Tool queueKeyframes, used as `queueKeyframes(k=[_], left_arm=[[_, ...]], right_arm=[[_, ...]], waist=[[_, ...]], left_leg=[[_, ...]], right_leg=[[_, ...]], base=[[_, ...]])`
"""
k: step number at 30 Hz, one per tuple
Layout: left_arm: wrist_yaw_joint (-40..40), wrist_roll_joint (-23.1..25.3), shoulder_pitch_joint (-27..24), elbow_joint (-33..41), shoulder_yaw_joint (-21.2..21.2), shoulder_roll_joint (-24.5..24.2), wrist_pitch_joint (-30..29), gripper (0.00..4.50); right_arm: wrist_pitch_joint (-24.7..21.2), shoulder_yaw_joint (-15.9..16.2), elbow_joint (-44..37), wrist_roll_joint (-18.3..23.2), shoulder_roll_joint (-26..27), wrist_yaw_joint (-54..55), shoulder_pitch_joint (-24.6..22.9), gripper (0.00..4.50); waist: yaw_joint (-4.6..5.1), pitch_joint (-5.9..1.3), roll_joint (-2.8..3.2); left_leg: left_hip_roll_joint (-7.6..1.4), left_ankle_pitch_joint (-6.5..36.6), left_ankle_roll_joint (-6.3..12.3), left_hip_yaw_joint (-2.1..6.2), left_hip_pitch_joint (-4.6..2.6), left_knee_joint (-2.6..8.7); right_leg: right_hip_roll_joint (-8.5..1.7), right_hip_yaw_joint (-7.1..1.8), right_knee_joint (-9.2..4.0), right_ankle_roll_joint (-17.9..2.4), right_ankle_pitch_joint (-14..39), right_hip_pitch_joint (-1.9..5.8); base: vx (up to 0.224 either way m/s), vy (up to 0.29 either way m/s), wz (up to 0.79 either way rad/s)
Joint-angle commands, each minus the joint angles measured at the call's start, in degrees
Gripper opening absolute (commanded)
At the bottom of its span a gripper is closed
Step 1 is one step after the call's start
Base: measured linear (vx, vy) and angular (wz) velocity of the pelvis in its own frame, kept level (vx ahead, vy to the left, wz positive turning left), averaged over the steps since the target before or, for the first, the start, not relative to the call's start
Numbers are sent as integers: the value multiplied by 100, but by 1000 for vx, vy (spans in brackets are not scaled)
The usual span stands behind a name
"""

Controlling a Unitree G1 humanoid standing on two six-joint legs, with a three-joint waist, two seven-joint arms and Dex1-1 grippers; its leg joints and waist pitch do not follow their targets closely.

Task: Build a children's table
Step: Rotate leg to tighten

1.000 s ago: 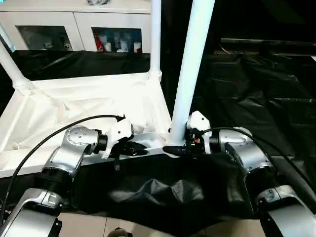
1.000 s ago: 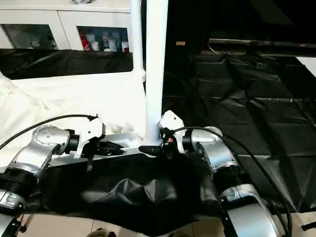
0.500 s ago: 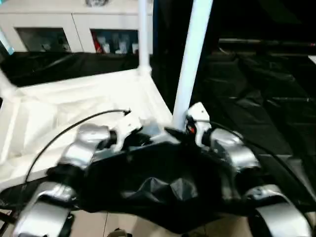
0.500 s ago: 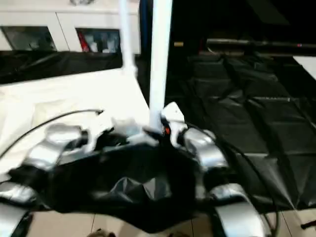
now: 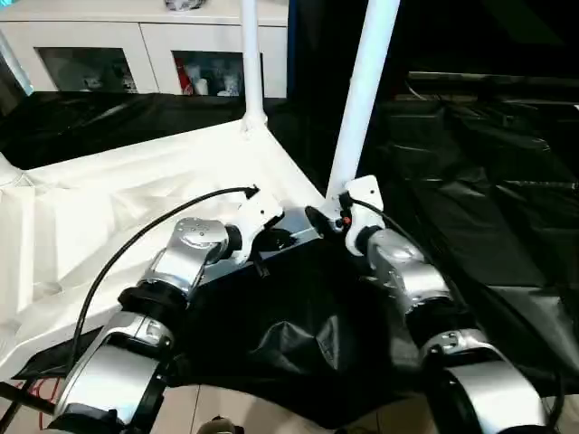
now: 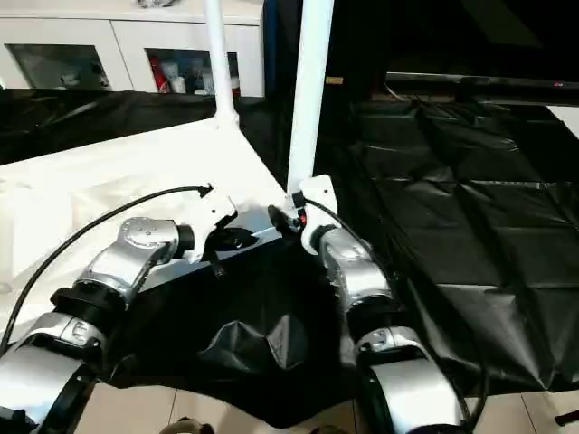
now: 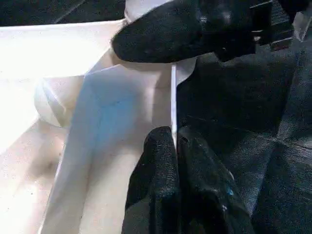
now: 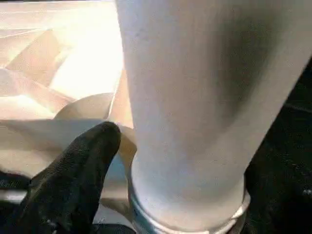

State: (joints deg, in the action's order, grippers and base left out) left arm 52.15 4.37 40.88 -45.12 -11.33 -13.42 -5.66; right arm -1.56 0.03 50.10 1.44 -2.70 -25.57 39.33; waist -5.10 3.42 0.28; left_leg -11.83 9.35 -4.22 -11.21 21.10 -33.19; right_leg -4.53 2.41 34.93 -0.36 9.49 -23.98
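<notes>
**Upside-down table, near corner leg being seated**

Table top (image 5: 136, 194), white plastic, lies inverted on the black-draped worktop (image 5: 488, 199), ribbed underside facing up, so the corner sockets are open to receive legs from above. One leg (image 5: 249, 63) stands in the far corner socket. A second leg (image 5: 362, 99) rises from the near right corner, and both arms work at that corner.

The left end effector (image 7: 173, 161) is clenched on the thin near rim (image 7: 173, 97) of the top; in its wrist view the two black fingers are pressed together with the white edge between them. This grip probably steadies the top against sliding or tipping while the leg is worked into its socket. The right end effector (image 5: 327, 219) sits at the base of the near leg, just above the socket collar (image 8: 187, 214). One black finger (image 8: 78, 165) lies beside the tube with a small gap, so the leg looks released or only loosely bracketed rather than squeezed.

Beyond the top stands a white cabinet (image 5: 145, 45) with glass doors and small items inside. Loose folds of the black sheet (image 5: 298, 339) bunch up near the robot, under the forearms, and could catch the rim if the top is dragged.
</notes>
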Motion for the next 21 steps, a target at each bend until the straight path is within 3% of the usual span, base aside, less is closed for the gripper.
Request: queueKeyframes(k=[1, 6, 10, 12, 13, 17, 21], left_arm=[[51, -231, 12, 252, -4, 220, 305, 0], [639, -328, -279, 505, -90, -69, 509, 0], [1219, -395, -449, 730, -195, -328, 587, 0], [1444, -407, -512, 807, -217, -471, 629, 0], [1799, -528, -610, 968, -196, -640, 634, 0], [2152, -648, -725, 1153, -156, -805, 621, 0], [2539, -739, -838, 1287, -161, -1027, 577, 0]], right_arm=[[83, 589, -147, -52, 286, -728, -42, 385], [206, 839, -541, -23, -205, -1872, -168, 385], [184, 879, -673, 74, -512, -2612, -198, 385], [187, 950, -754, 101, -678, -2968, -237, 385], [175, 1047, -879, 134, -881, -3362, -299, 385], [159, 1107, -994, 160, -1076, -3725, -347, 385], [26, 1122, -1071, 206, -1220, -4104, -374, 385]], waist=[[5, -419, -32], [-13, -414, -50], [-16, -395, -60], [-36, -403, -47], [-27, -398, -74], [-35, -408, -66], [-37, -392, -68]], left_leg=[[-93, 1403, 133, 55, -53, 365], [-104, 1381, 221, 49, -39, 356], [-124, 1526, 205, 48, -51, 364], [-142, 1502, 205, 49, -54, 365], [-137, 1497, 200, 41, -57, 366], [-142, 1398, 236, 39, -56, 357], [-144, 1473, 208, 41, -61, 368]], right_leg=[[-304, -184, -408, -1186, 1206, 312], [-303, -177, -406, -1203, 1237, 330], [-308, -176, -428, -1175, 1594, 302], [-314, -180, -406, -1200, 1533, 292], [-298, -179, -406, -1211, 1492, 287], [-298, -178, -373, -1277, 1300, 290], [-305, -181, -395, -1251, 1555, 278]], base=[[0, 0, 0], [0, 0, 0], [0, 0, 0], [0, 0, 0], [0, 0, 0], [0, 0, 0], [0, 0, 0]])
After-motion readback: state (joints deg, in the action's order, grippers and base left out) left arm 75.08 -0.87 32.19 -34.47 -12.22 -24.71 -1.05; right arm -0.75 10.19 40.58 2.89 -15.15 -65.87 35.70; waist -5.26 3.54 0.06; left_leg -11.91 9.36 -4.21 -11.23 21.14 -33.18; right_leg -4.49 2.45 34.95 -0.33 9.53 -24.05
